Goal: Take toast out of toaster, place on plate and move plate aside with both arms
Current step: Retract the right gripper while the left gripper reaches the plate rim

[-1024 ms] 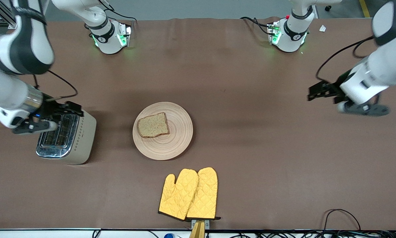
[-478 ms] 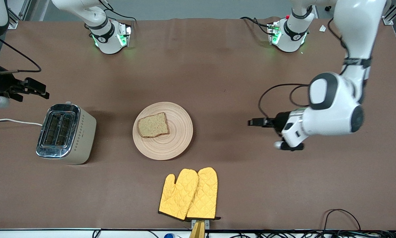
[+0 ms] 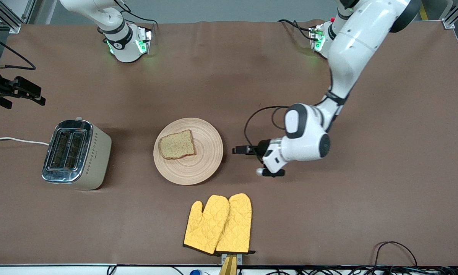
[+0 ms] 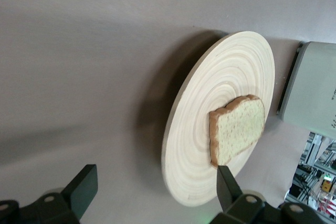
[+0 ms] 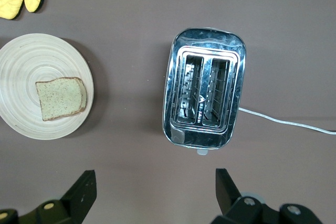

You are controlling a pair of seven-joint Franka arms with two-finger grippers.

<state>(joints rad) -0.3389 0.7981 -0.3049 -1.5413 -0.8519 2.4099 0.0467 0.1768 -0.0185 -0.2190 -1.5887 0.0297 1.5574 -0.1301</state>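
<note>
1. Left gripper [image 3: 239,149] sits low just beside the plate [image 3: 204,160], on the side toward the left arm's end of the table, its fingers [image 4: 227,186] spread apart and holding nothing.
2. Right gripper [image 3: 20,91] hangs over the table at the right arm's end, near the toaster [image 3: 76,154], with its fingers [image 5: 83,192] wide apart and empty.
3. Toast [image 3: 177,144] lies flat on the plate, off centre toward the toaster.
4. Plate rests on the brown table [image 3: 328,214], between the toaster and the left gripper.
5. Toaster shows two empty slots, and a white cord [image 3: 11,139] runs from it toward the table's edge.
6. Two yellow oven mitts [image 3: 219,224] lie side by side, nearer the front camera than the plate.
</note>
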